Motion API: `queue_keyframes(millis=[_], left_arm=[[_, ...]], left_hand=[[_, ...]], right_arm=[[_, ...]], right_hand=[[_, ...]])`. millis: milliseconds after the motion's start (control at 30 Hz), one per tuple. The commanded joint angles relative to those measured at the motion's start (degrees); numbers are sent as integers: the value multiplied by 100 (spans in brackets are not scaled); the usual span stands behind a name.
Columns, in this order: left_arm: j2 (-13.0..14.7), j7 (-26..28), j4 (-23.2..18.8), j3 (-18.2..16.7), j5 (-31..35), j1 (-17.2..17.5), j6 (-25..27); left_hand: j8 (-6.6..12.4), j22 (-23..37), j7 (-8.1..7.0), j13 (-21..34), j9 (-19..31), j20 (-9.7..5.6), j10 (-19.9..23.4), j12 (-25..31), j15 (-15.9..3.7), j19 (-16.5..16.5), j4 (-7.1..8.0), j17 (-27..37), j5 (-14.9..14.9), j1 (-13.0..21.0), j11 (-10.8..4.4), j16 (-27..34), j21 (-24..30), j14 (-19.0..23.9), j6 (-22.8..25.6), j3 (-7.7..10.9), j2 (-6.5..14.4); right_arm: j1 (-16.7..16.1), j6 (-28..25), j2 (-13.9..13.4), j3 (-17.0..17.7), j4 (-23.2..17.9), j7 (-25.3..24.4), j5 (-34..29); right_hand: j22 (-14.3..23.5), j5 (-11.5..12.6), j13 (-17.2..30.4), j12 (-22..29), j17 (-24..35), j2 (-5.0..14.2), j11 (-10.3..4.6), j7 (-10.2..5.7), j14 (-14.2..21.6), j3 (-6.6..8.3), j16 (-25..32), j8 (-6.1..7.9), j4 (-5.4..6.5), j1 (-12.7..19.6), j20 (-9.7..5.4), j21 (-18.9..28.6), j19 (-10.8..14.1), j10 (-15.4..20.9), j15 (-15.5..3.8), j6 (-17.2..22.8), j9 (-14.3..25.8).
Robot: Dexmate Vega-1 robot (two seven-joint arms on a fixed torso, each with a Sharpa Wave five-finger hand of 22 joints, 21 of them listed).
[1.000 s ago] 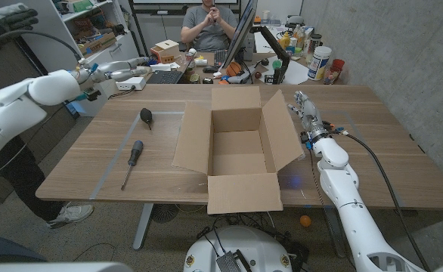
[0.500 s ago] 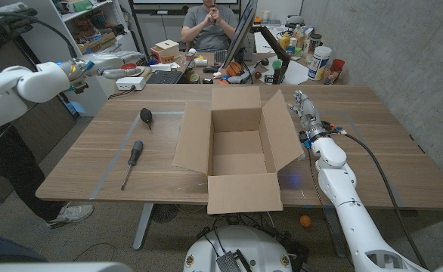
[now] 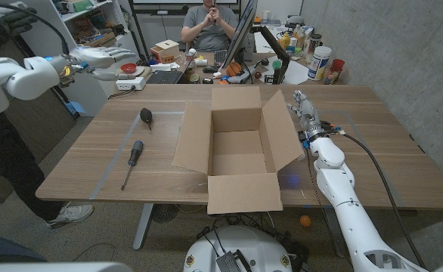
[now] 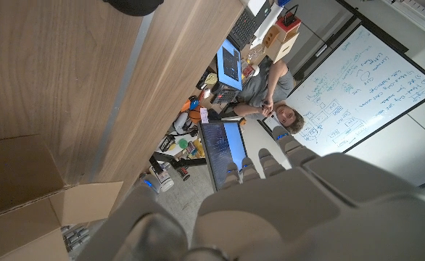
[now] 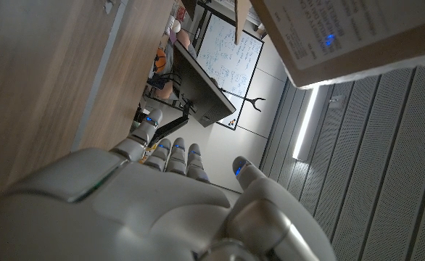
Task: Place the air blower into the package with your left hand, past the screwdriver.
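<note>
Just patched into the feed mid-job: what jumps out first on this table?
The open cardboard box at the table's middle, flaps spread wide and nothing visible inside. Left of it lie the black air blower and, nearer the front edge, the screwdriver. The left hand hangs high beyond the table's far left corner, holding nothing; the right hand stands beside the box's right flap.

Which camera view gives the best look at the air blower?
The head view: the whole air blower lies on the table beyond the screwdriver. The left wrist view catches just a dark part at its edge. The right wrist view gives no clear look.
</note>
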Motion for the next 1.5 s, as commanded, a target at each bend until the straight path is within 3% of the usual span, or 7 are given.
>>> queue_keyframes(millis=[33,267,500,700,867,1100,1500], left_arm=[[112,-28,-99,226,752,-222,260],[51,-186,-150,550,1507,-637,196],[-170,-98,11,949,2306,-1102,9],[-301,63,143,1088,2554,-1246,134],[-388,200,256,1276,2844,-1460,125],[-611,185,438,1595,3275,-1808,202],[-1146,241,940,2272,3902,-2445,319]], left_hand=[[-55,-5,98,21,18,11,-253,-36,24,-13,-175,9,95,205,-23,-27,-50,-95,-1284,-115,-179],[-82,-10,207,25,21,41,-353,-45,118,-10,-357,11,148,421,26,-27,-75,-151,-1412,-230,-230],[-56,-25,385,29,24,152,-384,-9,174,352,-690,9,252,770,71,3,-1,-102,-1419,-500,-249],[-134,-22,505,40,35,444,-995,-119,333,86,-1210,18,450,1347,316,-55,-181,-503,-2008,-956,-219],[-144,-17,543,43,41,515,-1141,-129,385,-4,-1292,20,497,1452,388,-54,-208,-586,-2131,-1046,-207],[-107,-13,588,46,47,378,-1147,-85,368,-19,-1363,23,566,1545,342,-30,-200,-601,-2134,-1151,-205],[-80,-11,413,50,53,398,-1185,-60,369,-51,-1442,23,670,1680,319,-17,-200,-617,-2142,-1275,-192]], right_arm=[[10,-20,11,-28,9,-52,-22],[76,-3,20,-40,109,-67,-28],[209,17,27,-47,308,-79,-33],[347,68,29,-48,506,-64,-23],[453,125,29,-47,682,-34,-3],[583,217,-47,-117,859,-79,-167],[865,325,-292,-467,884,-393,-754]], right_hand=[[16,-12,12,23,8,438,15,2,-24,16,31,40,-11,-51,-262,-31,73,37,-72,66,17],[17,-12,12,24,7,435,24,1,-22,13,30,40,-11,-54,-266,-48,79,41,-70,68,17],[17,-12,12,20,6,433,14,-9,-13,9,32,40,-10,-59,-265,-72,88,35,-70,69,17],[18,-12,12,21,6,431,19,-7,-14,5,31,39,-10,-62,-264,-89,94,37,-68,69,17],[18,-12,12,21,5,428,13,-5,-9,1,32,38,-10,-65,-265,-103,103,40,-69,67,17],[18,-12,12,18,4,426,19,-3,-10,-2,30,38,-10,-68,-256,-126,108,34,-60,68,17],[19,-10,12,20,1,420,22,-6,-8,-7,27,43,-14,-68,-259,-157,122,41,-73,84,17]])
